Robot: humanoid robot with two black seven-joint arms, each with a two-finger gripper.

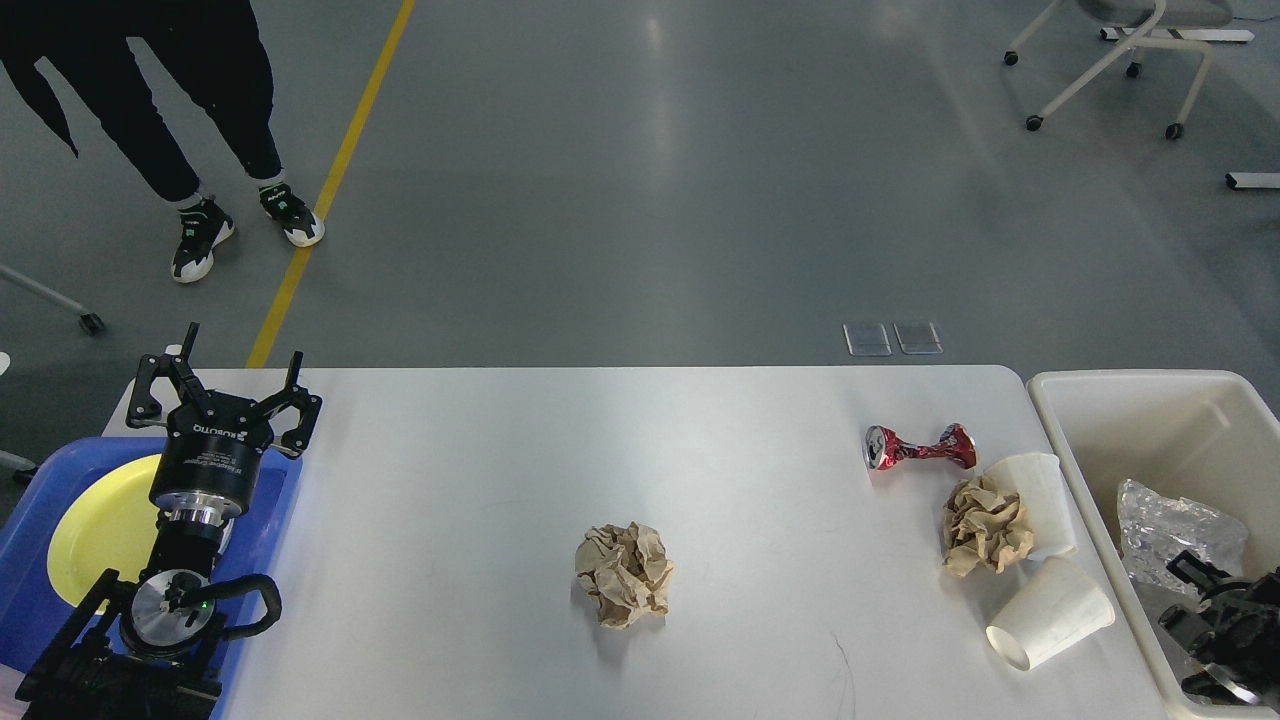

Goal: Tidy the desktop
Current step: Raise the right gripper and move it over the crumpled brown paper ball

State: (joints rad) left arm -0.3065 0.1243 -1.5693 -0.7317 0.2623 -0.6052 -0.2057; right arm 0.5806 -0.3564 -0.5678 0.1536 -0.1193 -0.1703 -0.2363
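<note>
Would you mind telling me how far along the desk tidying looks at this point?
Partly done. Clear crumpled plastic already sits in the cream bin, with the right gripper over it; whether it grips it is unclear. The left gripper hangs open over the blue tray holding a yellow plate. Still on the desktop: two paper balls, a crushed can, two paper cups.
</note>
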